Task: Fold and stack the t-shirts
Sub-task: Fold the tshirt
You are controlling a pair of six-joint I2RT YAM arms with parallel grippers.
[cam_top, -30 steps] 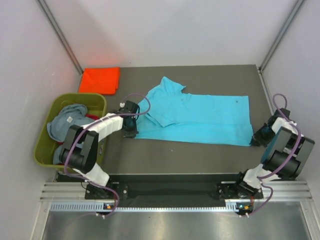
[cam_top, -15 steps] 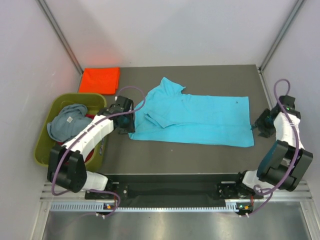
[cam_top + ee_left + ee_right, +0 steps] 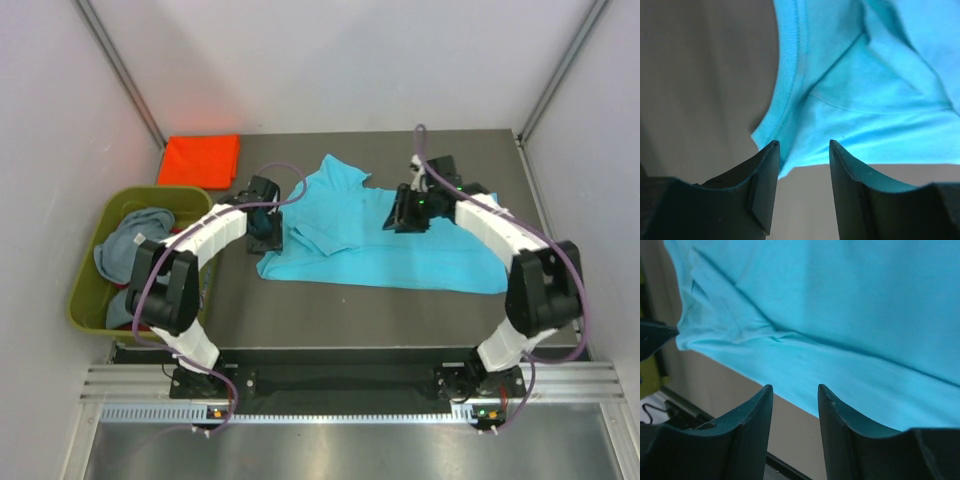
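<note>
A bright turquoise t-shirt (image 3: 420,240) lies spread across the dark table (image 3: 350,305), collar end to the left. My left gripper (image 3: 265,235) stands open at the shirt's left edge; in the left wrist view its gap (image 3: 802,150) holds nothing, and the turquoise hem and sleeve (image 3: 865,100) lie just ahead. My right gripper (image 3: 400,215) hovers open over the shirt's upper middle; the right wrist view shows its empty gap (image 3: 794,392) above the turquoise cloth (image 3: 840,315). An orange-red t-shirt (image 3: 200,160) lies folded at the back left. A grey-blue t-shirt (image 3: 130,245) sits crumpled in the tub.
The olive-green plastic tub (image 3: 160,195) stands on the table's left end, beside the left arm. White walls close in at the back and on both sides. The metal rail (image 3: 350,385) runs along the near edge.
Both grippers went from shut to open and let go of the turquoise shirt. The right arm swung from the table's right edge to above the shirt's middle. The left gripper shifted slightly farther back.
</note>
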